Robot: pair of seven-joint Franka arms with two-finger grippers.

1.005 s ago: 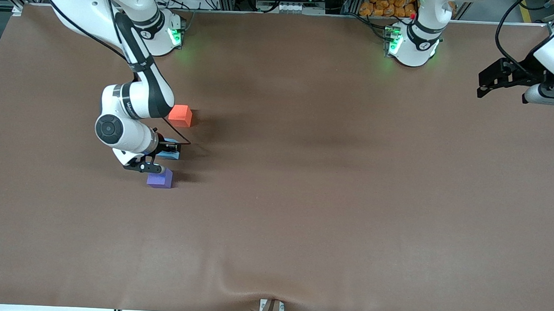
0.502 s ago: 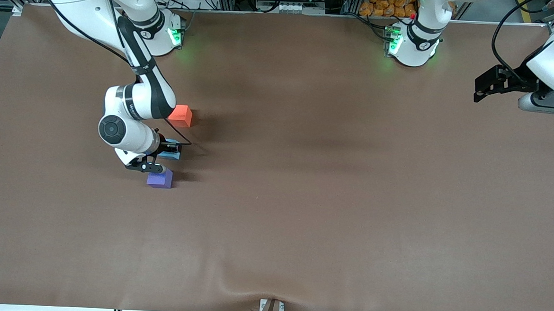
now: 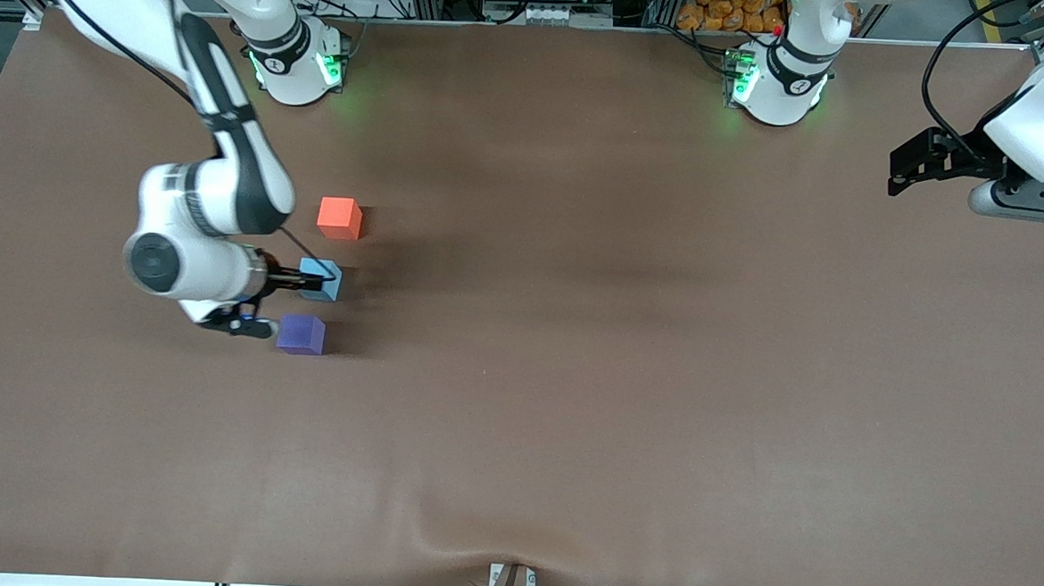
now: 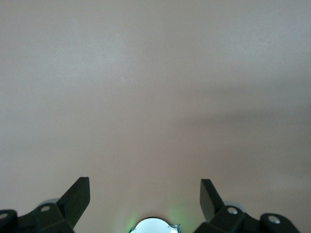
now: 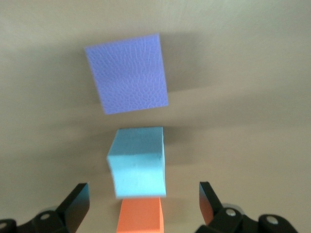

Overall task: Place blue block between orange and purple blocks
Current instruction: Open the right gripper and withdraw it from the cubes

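**Blue cube sitting between orange and purple, right claw spread above the row**

On the brown matte bench (image 3: 626,352), toward the right arm's end, three small matte cubes are lying in a short line. The light sky-blue cube (image 3: 321,279) is resting between the other two: the orange-red cube (image 3: 340,217) is sitting at about 12 o'clock from it, farther from the front camera, and the violet-purple cube (image 3: 301,334) is sitting at about 6 o'clock from it, nearer to that camera. The sky-blue cube is standing apart from both neighbours, with a strip of bare bench showing on either side of it.

The right claw (image 5: 145,206) is hanging in the air over the bench just beside the row, at roughly 9 o'clock from the sky-blue cube in the front view. Its fingers (image 5: 77,201) are standing wide apart and holding nothing; in the right wrist view all three cubes are lying free on the bench between and past the fingertips.

The left claw (image 4: 145,196) is waiting over bare bench at the left arm's end, well apart from the cubes. Its fingers (image 4: 210,196) are likewise spread apart, gripping nothing.
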